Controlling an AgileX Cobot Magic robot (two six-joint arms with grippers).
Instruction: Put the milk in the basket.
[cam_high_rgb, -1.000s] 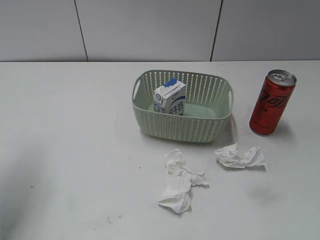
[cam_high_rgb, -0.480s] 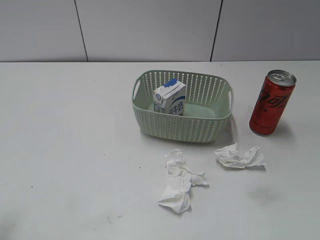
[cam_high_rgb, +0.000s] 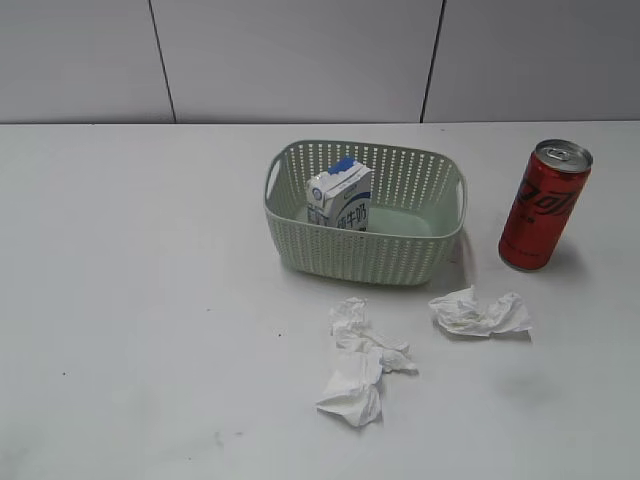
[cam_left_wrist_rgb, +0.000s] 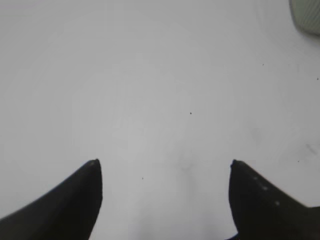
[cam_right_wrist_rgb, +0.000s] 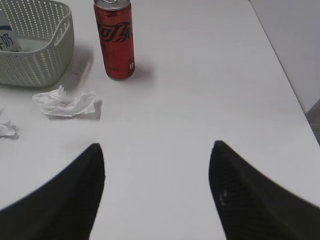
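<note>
Both sets of jaws stand spread wide with nothing between them: the left gripper (cam_left_wrist_rgb: 164, 162) hangs over bare worktop (cam_high_rgb: 130, 300) with only a corner of the basket (cam_left_wrist_rgb: 306, 15) in its view, and the right gripper (cam_right_wrist_rgb: 156, 145) hangs over the worktop's right part, well apart from everything. Neither arm shows in the exterior view. On the white worktop, the pale green basket (cam_high_rgb: 360, 255) sits toward the back, and the milk (cam_high_rgb: 340, 195) stands upright inside it, in the left half, its blue top patch above the rim. A tall red can (cam_high_rgb: 544, 205) stands upright to the basket's right, apart from it. Two crumpled tissues lie in front of the basket: the larger tissue (cam_high_rgb: 360, 365) nearer the camera, the smaller tissue (cam_high_rgb: 480, 312) toward the can.
</note>
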